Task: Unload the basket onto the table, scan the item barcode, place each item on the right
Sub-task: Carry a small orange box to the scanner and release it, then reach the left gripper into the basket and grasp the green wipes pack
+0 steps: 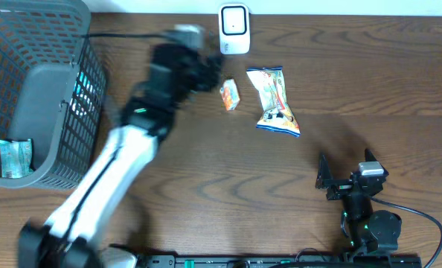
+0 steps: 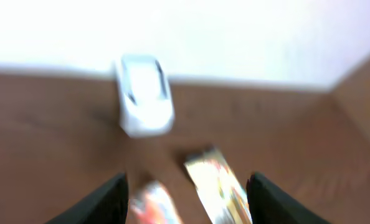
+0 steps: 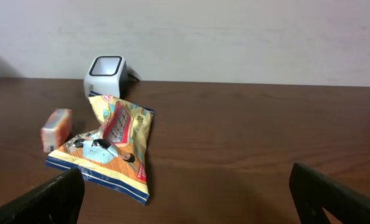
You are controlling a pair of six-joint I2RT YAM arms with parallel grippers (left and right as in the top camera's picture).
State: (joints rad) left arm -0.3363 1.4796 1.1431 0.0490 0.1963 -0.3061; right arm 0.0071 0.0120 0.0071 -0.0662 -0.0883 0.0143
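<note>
— Dark wood bench (image 1: 206, 186), white wall along its far edge. Where's the item?
— I take the small orange packet (image 1: 229, 95) as the one in hand. It is tumbling onto the bench just near of the white barcode scanner (image 1: 234, 28). The snack bag (image 1: 275, 100) is to its right, not touching it.
— And your claws?
— My left claw (image 2: 186, 183) is spread with nothing between its fingers. It hangs by the packet, facing the scanner, though that view is blurred. My right claw (image 3: 188, 190) is spread wide too, parked at the near right and well apart, out of the scanner's way, I'd say.
— Why the grey basket (image 1: 93, 85) on the left?
— Likely for scanned goods. One greenish packet (image 1: 14, 158) sits in its near corner.
— Any print legible?
— No. The bag shows red lettering on yellow, but I can't read it. I see no barcode on either item.
</note>
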